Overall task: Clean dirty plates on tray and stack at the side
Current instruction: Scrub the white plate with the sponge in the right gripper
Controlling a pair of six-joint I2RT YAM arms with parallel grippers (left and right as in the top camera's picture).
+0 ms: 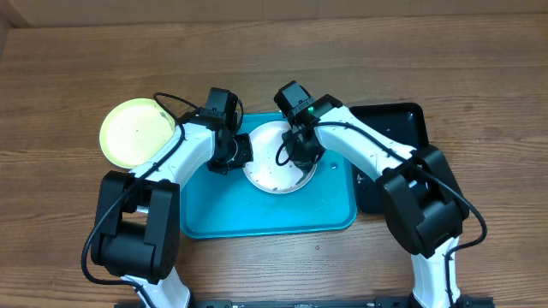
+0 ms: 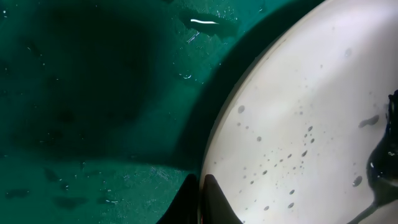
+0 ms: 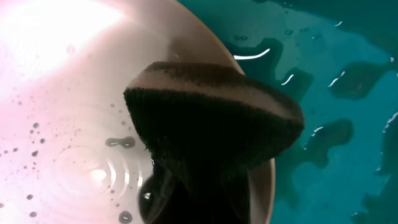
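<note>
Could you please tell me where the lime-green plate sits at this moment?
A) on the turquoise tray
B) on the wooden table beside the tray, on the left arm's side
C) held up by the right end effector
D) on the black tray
B: the lime-green plate lies on the wooden table, outside the turquoise tray.

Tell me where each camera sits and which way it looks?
Overhead: above the table, looking straight down at tray, plate, left arm and right arm.
Left wrist: on the left arm, close over the plate's rim; its fingertips show, pinching it.
Right wrist: on the right arm, over the sponge it holds.
All share the plate.
</note>
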